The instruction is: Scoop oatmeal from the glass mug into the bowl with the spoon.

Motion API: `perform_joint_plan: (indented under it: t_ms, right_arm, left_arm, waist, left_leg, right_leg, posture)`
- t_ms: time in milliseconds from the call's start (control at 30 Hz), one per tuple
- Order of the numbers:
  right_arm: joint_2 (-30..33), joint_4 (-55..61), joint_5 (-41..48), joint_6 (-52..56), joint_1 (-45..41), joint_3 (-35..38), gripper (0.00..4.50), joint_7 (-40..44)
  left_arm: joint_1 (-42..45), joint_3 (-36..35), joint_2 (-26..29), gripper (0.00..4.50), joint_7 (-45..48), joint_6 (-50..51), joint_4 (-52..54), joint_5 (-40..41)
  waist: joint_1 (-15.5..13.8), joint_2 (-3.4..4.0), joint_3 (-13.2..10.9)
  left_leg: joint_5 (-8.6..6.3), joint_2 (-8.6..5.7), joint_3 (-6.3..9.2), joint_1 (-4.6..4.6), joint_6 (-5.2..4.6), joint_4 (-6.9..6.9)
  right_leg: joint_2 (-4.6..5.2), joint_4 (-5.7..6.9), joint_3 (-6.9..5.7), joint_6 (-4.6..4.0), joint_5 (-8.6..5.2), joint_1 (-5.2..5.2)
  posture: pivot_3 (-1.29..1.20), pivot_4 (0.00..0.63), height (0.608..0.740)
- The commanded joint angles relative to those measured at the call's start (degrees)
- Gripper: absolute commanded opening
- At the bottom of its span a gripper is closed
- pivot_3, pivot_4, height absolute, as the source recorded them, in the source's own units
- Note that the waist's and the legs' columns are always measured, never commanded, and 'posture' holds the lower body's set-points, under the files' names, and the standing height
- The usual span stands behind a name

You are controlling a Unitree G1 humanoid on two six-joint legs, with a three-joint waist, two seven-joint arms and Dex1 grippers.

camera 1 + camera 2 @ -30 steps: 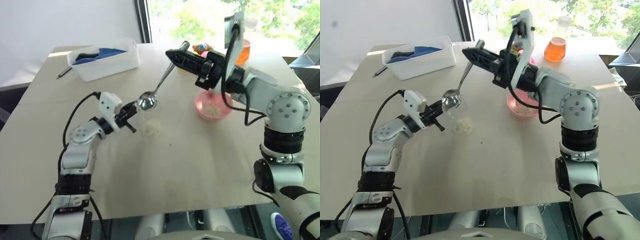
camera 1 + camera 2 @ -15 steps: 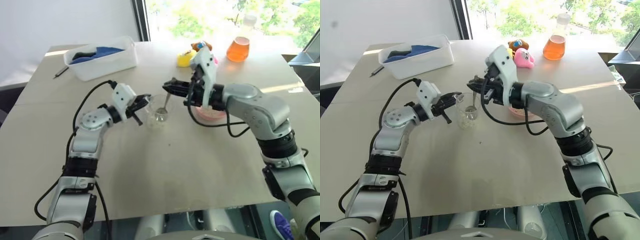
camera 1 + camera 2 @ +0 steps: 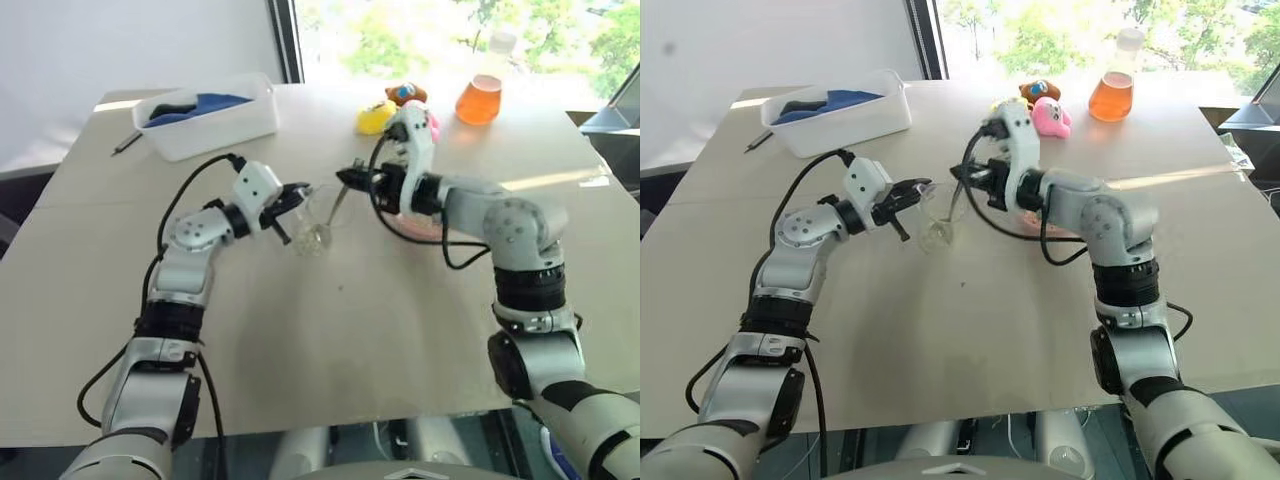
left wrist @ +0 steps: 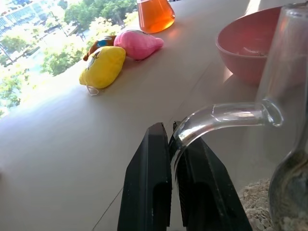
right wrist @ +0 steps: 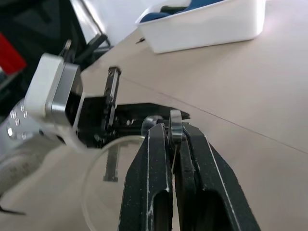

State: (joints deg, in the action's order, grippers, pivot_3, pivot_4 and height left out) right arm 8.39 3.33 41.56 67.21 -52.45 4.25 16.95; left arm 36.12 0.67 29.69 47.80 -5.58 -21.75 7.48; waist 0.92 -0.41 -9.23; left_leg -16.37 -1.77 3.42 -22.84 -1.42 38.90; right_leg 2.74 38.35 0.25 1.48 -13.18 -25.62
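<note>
The oatmeal point(image 4: 255, 204) lies as pale flakes in the bottom of the glass mug point(image 3: 316, 218), which is held up over the table point(image 3: 330, 340) near its middle, just left of the pink bowl point(image 4: 245, 50). The spoon point(image 3: 336, 205) slants down into the mug, its rounded end low among the flakes and its handle pinched tight between the black fingers of the right gripper point(image 5: 174, 137) above the rim. The left gripper point(image 4: 172, 159) is clamped on the mug's curved glass handle from the other side. A few flakes sit in the bowl. Farther back stand yellow and pink soft toys point(image 4: 115, 55) and a flask of orange liquid point(image 3: 1111, 92), and at the far left corner a white tub point(image 3: 215, 118) with a dark pen point(image 3: 127, 145) beside it
</note>
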Motion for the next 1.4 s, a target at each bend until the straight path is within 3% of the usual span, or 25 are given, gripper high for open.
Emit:
perform_joint_plan:
  t_ms: [33, 367, 767, 1033, 1400]
  right_arm:
    - [-0.9, -0.9, 3.3, 3.9, -3.5, 7.2, 0.00, -4.0]
    - [-1.1, -6.6, 8.4, 10.5, -9.1, 20.7, 0.00, -12.5]
    - [2.2, -11.0, 10.9, 13.3, -11.7, 31.1, 0.00, -20.7]
    - [0.4, -10.9, 16.5, 15.0, -11.4, 39.7, 0.00, -29.1]
    - [-0.3, -11.1, 25.5, 13.1, -9.3, 44.2, 0.00, -38.3]
  left_arm:
    - [2.1, -0.3, -1.0, 0.10, -1.0, -3.7, -2.2, -0.6]
    - [4.2, -1.0, -6.5, 0.10, -4.6, -8.3, -9.0, -0.4]
    - [4.0, -5.8, -15.1, 0.10, -11.4, -11.2, -9.8, 4.4]
    - [3.0, -4.5, -16.0, 0.10, -13.2, -15.4, -11.5, 2.4]
    - [1.4, -4.4, -16.3, 0.10, -14.2, -18.0, -11.9, 2.0]
  waist:
    - [0.0, 0.00, 0.0]
    - [-0.1, 0.00, 0.0]
    - [0.1, 0.00, 0.0]
    - [0.1, 0.00, 0.0]
    - [0.1, 0.00, 0.0]
  left_leg:
    - [0.00, 0.00, 0.00, 0.00, 0.00, 0.02]
    - [-0.01, -0.07, -0.04, 0.02, -0.02, 0.31]
    - [-0.02, -0.03, -0.15, 0.01, -0.04, 0.30]
    - [-0.04, -0.01, -0.25, 0.02, -0.07, 0.30]
    - [-0.14, 0.00, -0.32, 0.03, -0.26, 0.30]
  right_leg:
    - [0.00, 0.03, 0.00, 0.00, 0.00, 0.00]
    - [0.06, 0.40, -0.01, 0.00, 0.00, 0.00]
    - [0.03, 0.43, 0.30, 0.00, 0.00, -0.04]
    - [0.01, 0.47, 0.38, 0.00, 0.00, -0.04]
    - [0.00, 0.47, 0.42, 0.01, 0.00, -0.04]
  posture:
    - [0.00, 0.150, 0.740]
    - [0.00, 0.150, 0.740]
    - [0.00, 0.150, 0.740]
    - [0.00, 0.150, 0.740]
    - [0.00, 0.150, 0.740]
